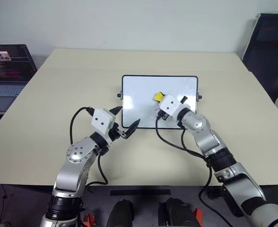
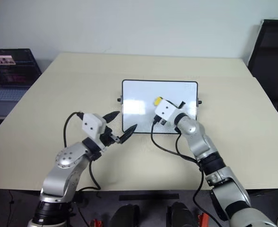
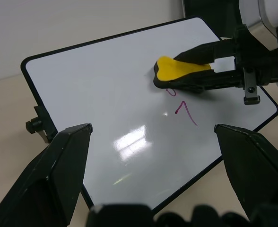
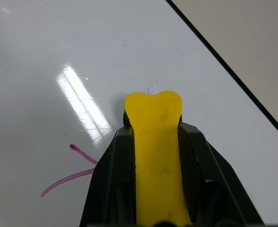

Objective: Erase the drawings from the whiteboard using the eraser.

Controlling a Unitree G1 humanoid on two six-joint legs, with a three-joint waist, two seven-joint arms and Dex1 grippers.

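**Eraser is on the board, part of the red still there**

Quick status. The right gripper (image 1: 160, 100) is clamped shut on the eraser (image 1: 158, 97), and the yellow block sits right of centre on the whiteboard (image 1: 139, 94), which itself lies in the middle of the head view on the table (image 1: 58, 75). In the left wrist view the eraser's dark underside looks pressed against the glossy surface, though I can't swear there's no gap.

Progress, as I read it: underway, not finished. The drawings (image 3: 184, 109) aren't gone; a red "7" stroke shows just below the eraser in that view, with a bit of another mark peeking out at the eraser's edge. Above the eraser the board looks clean. So I'd guess the remaining job is wiping downward over that last digit.

Orientation: the eraser's long axis runs in line with the fingers holding it, free end aimed toward the upper left of the head view.

The left gripper (image 1: 125, 124) hangs wide open by the board's lower left corner, holding nothing.
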